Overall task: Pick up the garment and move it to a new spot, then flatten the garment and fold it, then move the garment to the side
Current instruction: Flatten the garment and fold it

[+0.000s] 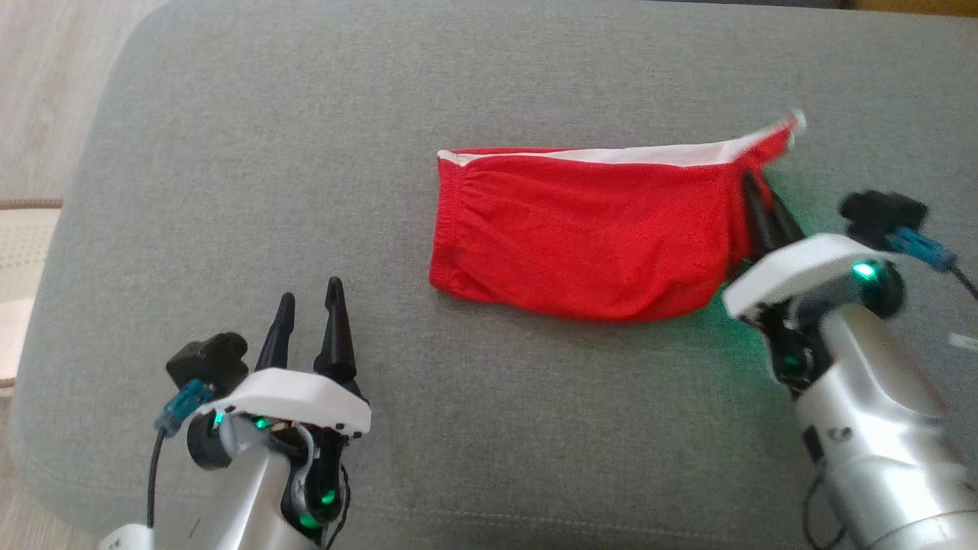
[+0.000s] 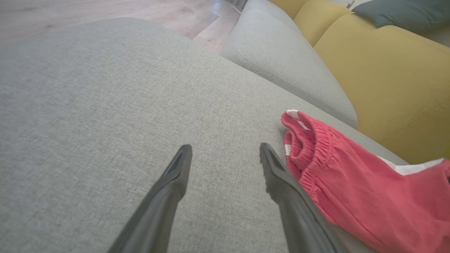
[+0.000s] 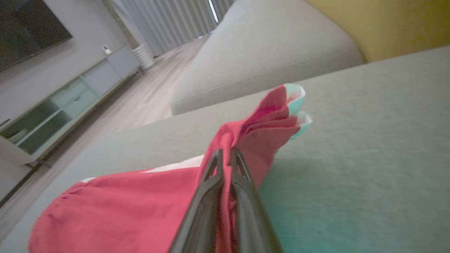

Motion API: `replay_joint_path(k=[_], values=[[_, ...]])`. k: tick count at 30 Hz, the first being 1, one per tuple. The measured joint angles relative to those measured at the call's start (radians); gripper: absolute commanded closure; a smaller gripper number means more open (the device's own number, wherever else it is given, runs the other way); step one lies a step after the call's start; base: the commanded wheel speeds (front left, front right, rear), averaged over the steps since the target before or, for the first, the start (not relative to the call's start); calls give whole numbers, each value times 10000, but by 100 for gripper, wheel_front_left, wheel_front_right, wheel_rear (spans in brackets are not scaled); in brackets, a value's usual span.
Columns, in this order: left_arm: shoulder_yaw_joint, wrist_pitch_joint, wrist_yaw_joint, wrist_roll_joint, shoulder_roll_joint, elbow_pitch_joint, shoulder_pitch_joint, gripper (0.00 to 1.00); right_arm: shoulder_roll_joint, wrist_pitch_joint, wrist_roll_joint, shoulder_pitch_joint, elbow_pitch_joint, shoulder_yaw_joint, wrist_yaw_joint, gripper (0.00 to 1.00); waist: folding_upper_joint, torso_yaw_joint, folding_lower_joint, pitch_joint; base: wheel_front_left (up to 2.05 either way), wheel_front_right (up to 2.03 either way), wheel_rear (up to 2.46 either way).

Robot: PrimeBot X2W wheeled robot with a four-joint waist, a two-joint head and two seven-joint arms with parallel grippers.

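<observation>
A wide grey fabric seat [image 1: 306, 153] is spreading across the scene, with pale wooden floor [image 1: 46, 84] showing past its left edge and a cream rug [image 1: 23, 252] lying there. Beyond it, a second grey seat cushion [image 2: 281, 59] is sitting against a mustard-yellow backrest [image 2: 386, 77], where a dark cushion [image 2: 404, 14] is resting. Further off, a dark television [image 3: 24, 24] is hanging above a low pale cabinet [image 3: 70, 95], beside grey curtains [image 3: 175, 21].
</observation>
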Motion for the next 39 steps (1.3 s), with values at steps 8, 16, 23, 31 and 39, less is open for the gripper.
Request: replay_joint_path(k=[8, 16, 23, 31, 39], values=[[-134, 0, 4, -94, 6, -13, 0, 0, 602, 1014, 4, 204, -2257, 1413, 0, 100, 0, 477, 0, 38, 0, 0, 0], [-516, 0, 81, -357, 19, -77, -14, 0, 934, 1492, -25, 534, -2456, 2389, 0, 100, 0, 1140, 0, 151, 0, 0, 0], [-698, 0, 94, -364, 25, -82, -18, 0, 953, 1131, 520, 450, -2040, 3200, 0, 0, 0, 1516, 0, 195, 0, 0, 0], [-675, 0, 228, -391, 25, -82, -17, 0, 984, -73, 2443, -267, -2082, 4579, 0, 0, 0, 1353, 0, 133, 0, 0, 0], [-328, 0, 276, -251, 25, -171, -18, 0, 965, -1093, 1302, -521, -159, 2736, 0, 0, 0, 666, 0, 115, 0, 0, 0]])
